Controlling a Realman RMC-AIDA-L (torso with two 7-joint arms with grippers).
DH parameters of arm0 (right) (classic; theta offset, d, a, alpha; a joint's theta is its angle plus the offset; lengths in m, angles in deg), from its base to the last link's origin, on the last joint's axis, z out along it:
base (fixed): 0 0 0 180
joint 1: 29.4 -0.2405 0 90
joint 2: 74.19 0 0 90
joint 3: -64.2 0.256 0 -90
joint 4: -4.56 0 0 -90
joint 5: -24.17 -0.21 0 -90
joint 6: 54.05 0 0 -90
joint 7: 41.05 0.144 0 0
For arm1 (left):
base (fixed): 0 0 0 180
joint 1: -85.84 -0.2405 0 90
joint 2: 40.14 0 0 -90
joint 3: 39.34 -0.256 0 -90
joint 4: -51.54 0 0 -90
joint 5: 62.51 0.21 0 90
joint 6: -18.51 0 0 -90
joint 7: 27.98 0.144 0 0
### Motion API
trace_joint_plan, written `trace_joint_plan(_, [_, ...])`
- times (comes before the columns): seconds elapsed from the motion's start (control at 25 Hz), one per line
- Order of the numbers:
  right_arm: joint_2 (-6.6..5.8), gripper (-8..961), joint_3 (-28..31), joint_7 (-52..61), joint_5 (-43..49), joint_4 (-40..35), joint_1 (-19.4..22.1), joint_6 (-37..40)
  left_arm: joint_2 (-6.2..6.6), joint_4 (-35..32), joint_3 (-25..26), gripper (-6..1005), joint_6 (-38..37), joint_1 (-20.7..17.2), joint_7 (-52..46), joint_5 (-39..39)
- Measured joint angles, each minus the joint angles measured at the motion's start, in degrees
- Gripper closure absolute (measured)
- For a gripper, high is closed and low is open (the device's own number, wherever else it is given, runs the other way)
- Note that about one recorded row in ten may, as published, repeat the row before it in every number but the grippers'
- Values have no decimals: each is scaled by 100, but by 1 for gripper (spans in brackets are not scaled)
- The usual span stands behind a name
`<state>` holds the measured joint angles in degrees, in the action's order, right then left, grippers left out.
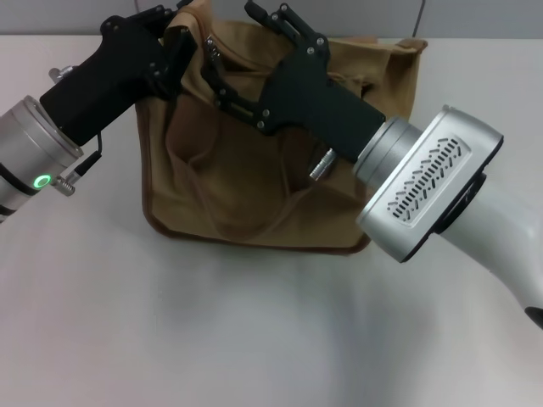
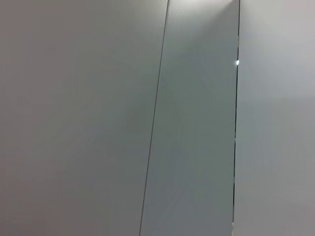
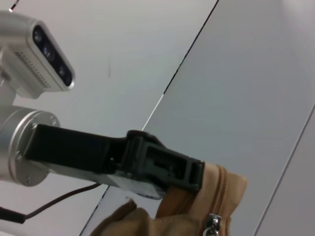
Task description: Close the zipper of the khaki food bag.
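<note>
A: From the head view, where do things stand?

B: The khaki food bag sits on the table, far side of centre. The left gripper pinches the bag's top corner on the left. The right gripper hovers over the top panel with its fingers spread, holding nothing.

A: And the left wrist view?

B: Only wall panels; nothing of the bag.

A: The right wrist view?

B: It shows the left gripper clamped on the tan fabric, with the zipper running beside it and the silver slider hanging at the edge of view.

A: So how to do this well?

B: I'd keep the left grip taut so the tape stays straight, bring the right fingers squarely onto the pull tab, then draw it along the track without lifting.
</note>
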<state>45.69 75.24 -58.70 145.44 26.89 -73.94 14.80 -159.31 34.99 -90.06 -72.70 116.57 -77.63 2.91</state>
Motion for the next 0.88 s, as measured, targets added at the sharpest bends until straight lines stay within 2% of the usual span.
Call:
trace_joint_plan(0.24, [0, 113, 13, -89, 7, 9, 123, 61, 0, 3, 1, 950, 0, 20, -2, -7])
trace_joint_plan(0.6, [0, 113, 66, -79, 11, 90, 100, 72, 0, 25, -7, 948, -9, 133, -9, -11])
trace_joint_plan(0.88, [1, 114, 427, -100, -1, 117, 259, 89, 0, 30, -8, 946, -21, 154, -17, -22])
